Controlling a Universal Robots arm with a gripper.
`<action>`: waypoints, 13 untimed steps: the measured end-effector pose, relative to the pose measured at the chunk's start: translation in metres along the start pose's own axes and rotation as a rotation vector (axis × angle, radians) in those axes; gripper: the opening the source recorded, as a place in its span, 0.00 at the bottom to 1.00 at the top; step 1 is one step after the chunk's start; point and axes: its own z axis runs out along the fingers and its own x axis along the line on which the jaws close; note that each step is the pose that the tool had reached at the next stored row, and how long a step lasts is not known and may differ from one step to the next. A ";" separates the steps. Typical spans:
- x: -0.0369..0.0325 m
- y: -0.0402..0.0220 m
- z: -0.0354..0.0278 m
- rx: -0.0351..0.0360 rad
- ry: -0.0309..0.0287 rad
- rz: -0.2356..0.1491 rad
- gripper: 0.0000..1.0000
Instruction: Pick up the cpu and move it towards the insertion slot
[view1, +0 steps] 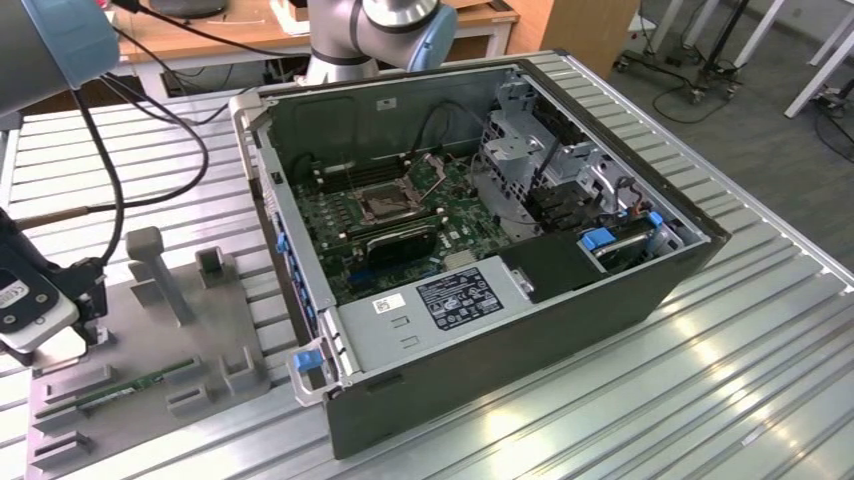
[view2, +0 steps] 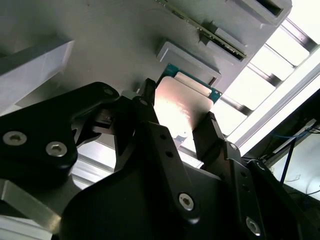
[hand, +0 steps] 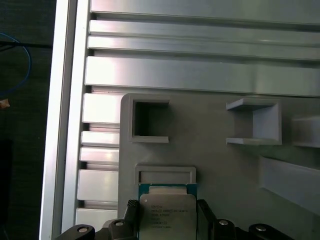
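The cpu is gripped by the gripper: in both wrist views the two dark fingers are closed against its opposite edges, and its silvery top is seen between them. The chip is held just over the grey fixture plate, beside a low rectangular holder. The plate lies at the exterior view's left. The insertion slot is found inside the open computer case, well apart from the chip. A green memory stick lies on the near part of the plate.
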 end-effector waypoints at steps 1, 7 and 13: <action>0.0000 0.0000 -0.0006 0.0000 0.0000 0.000 0.55; 0.0000 0.0002 -0.0042 0.0000 0.0000 0.000 0.55; 0.0000 0.0003 -0.0069 0.0000 0.0000 0.000 0.55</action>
